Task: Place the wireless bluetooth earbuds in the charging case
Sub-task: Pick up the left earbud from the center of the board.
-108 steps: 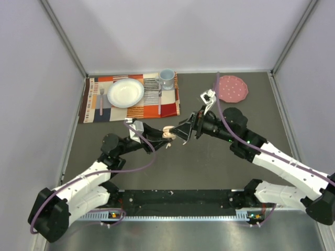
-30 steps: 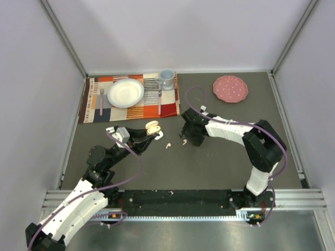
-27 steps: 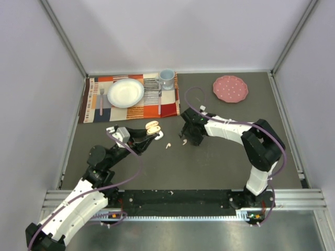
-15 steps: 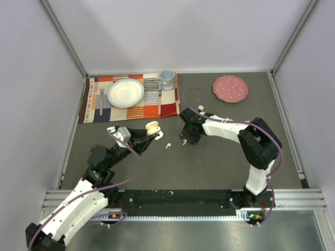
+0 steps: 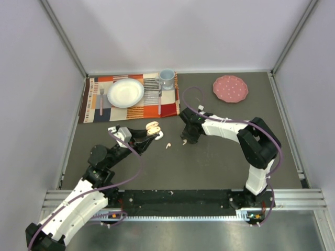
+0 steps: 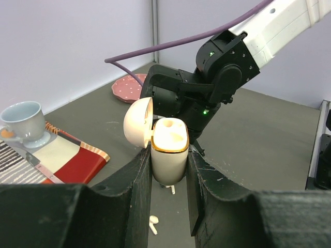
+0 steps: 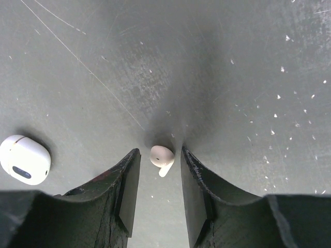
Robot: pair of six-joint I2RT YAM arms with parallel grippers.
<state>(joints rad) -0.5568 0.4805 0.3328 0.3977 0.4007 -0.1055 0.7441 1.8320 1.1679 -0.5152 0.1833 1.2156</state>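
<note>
The right hand (image 7: 159, 153) straddles an earbud (image 7: 162, 157), fingers (image 7: 126, 201) apart; a white case (image 7: 24, 159) lies left.

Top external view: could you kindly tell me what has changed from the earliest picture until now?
The right gripper left the open charging case and came down to the table, now open either side of an earbud. The left gripper drew the case back towards its own side, still clamped on it. The placemat and pink plate have not moved.

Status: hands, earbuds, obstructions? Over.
Left hand shut on open cream gold-rimmed charging case. Right hand open, straddling small white earbud on table. Nearby: second white earbud loose, closed white case beside right hand.
</note>
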